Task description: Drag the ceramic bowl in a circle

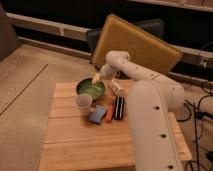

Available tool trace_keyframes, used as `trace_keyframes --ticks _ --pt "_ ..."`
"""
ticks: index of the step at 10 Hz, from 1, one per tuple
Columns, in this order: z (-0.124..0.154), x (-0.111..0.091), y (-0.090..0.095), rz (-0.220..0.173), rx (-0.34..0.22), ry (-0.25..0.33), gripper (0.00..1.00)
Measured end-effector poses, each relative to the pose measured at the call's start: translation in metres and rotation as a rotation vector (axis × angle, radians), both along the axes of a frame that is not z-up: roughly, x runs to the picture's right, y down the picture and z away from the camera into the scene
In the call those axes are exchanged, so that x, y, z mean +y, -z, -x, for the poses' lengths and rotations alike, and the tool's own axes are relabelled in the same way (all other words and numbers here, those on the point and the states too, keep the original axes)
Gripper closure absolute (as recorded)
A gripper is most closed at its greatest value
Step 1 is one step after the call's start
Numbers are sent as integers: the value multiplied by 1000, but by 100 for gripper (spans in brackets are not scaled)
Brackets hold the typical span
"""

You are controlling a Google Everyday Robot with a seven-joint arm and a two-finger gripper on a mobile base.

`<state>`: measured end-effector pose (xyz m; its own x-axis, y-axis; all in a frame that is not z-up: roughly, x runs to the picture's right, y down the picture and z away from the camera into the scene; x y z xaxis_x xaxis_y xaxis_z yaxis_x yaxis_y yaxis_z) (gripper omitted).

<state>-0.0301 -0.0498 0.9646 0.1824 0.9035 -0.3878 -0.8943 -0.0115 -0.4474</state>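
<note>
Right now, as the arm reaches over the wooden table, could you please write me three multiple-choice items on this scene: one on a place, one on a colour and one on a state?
1. Where is the gripper?
A. At the far rim of the ceramic bowl
B. Down at the floor
C. Against the yellow cushion

2. What colour is the ceramic bowl?
A. Red
B. Green
C. White

3. How does the small pale cup stand?
A. Upside down
B. On its side
C. Upright, mouth up

Key:
1 A: the gripper sits at the bowl's far rim.
2 B: the bowl's glossy inside shows green.
3 C: the cup's open mouth faces up, just on the near side of the bowl.
</note>
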Motion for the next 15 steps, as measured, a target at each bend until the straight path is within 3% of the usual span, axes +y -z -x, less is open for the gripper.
trace_keyframes --ticks 2,8,9,12,15 --pt "0 -2 -2 2 -15 2 35" --pt "-21 27 -16 97 36 5 36" --pt "-22 30 -18 109 42 8 41" --pt "-26 45 -25 159 64 22 72" --pt "-28 45 -28 166 78 37 99"
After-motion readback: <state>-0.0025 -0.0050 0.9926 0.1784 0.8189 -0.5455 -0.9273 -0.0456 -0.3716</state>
